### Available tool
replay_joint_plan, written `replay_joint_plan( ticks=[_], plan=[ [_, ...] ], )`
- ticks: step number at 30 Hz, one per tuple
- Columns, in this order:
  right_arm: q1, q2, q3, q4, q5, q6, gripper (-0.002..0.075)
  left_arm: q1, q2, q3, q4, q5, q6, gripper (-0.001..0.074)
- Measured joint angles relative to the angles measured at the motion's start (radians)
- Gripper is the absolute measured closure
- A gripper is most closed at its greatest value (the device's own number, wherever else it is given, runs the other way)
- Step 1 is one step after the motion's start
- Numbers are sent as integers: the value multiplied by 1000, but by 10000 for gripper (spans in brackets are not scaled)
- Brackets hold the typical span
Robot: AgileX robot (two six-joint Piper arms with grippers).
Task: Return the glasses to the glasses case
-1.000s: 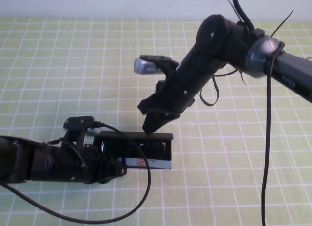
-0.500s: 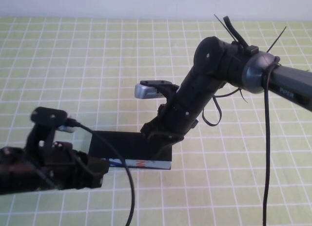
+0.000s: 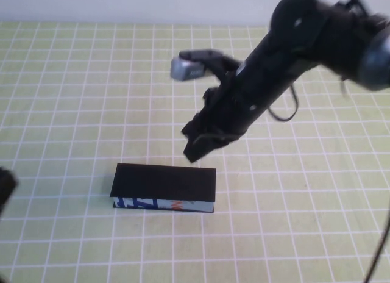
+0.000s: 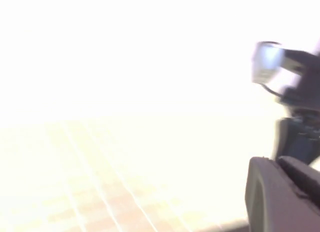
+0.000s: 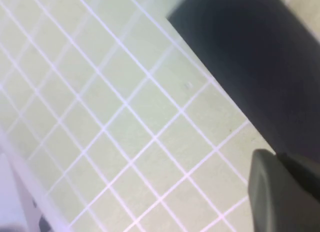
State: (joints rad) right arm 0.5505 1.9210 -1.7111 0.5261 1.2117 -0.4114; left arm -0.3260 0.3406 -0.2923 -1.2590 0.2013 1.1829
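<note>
Glasses case [image 3: 164, 183] lies shut on green gridded mat [image 3: 73, 100], lid flat, printed front toward you. Right gripper [image 3: 196, 150] hovers just above it, fingers together. Left gripper [image 3: 5, 186] cropped at edge, fingers shut.

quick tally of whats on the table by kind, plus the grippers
glasses case, lid shut: 1
glasses: 0 in view
right gripper, above the case's back edge: 1
left gripper, cropped in the high view, off the table's left edge: 1
total: 3
</note>
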Motion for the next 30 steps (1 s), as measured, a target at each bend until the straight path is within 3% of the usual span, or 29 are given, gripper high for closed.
replay_joint_plan(
  ticks=[7, 13, 22, 30],
  plan=[
    [0, -289, 145, -30, -26, 10, 737, 0, -338, 191, -4, -102, 49, 737],
    [0, -556, 347, -85, -127, 78, 737, 0, -349, 313, -5, -111, 60, 737],
    [0, -974, 670, -153, -275, 166, 737, 0, -349, 318, -8, -126, 60, 737],
    [0, -1337, 994, -167, -527, 183, 737, 0, -349, 318, -11, -130, 60, 737]
  ],
)
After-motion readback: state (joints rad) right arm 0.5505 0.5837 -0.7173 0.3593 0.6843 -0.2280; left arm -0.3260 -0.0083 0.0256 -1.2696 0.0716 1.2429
